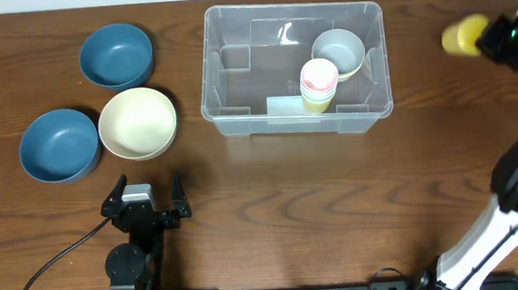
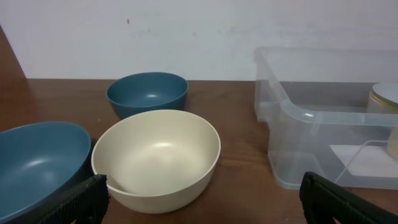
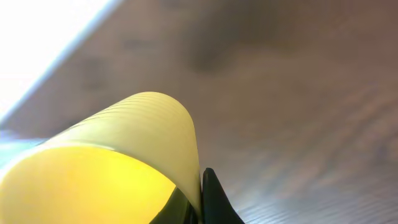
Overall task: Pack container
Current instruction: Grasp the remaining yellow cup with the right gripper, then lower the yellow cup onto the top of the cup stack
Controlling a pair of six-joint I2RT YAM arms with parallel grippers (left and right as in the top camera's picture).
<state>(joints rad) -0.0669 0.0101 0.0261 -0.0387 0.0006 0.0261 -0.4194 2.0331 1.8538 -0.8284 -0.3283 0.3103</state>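
Note:
The clear container (image 1: 229,115) stands at the table's far middle. It holds a grey-blue bowl (image 1: 338,52) and a stack of cups (image 1: 318,83). It also shows in the left wrist view (image 2: 292,112). My right gripper (image 1: 498,39) is at the far right, raised, shut on the rim of a yellow cup (image 1: 463,36). In the right wrist view the yellow cup (image 3: 118,155) shows at the lower left with the fingers (image 3: 200,202) pinching its wall. My left gripper (image 1: 144,200) is open and empty near the front left, in front of the cream bowl (image 1: 137,123); its fingertips (image 2: 205,202) flank the cream bowl (image 2: 158,155).
Two blue bowls lie at the left, one far (image 1: 116,55) and one nearer (image 1: 58,145), next to the cream bowl. They also show in the left wrist view, far (image 2: 147,93) and near (image 2: 37,162). A black cable (image 1: 39,270) trails at the front left.

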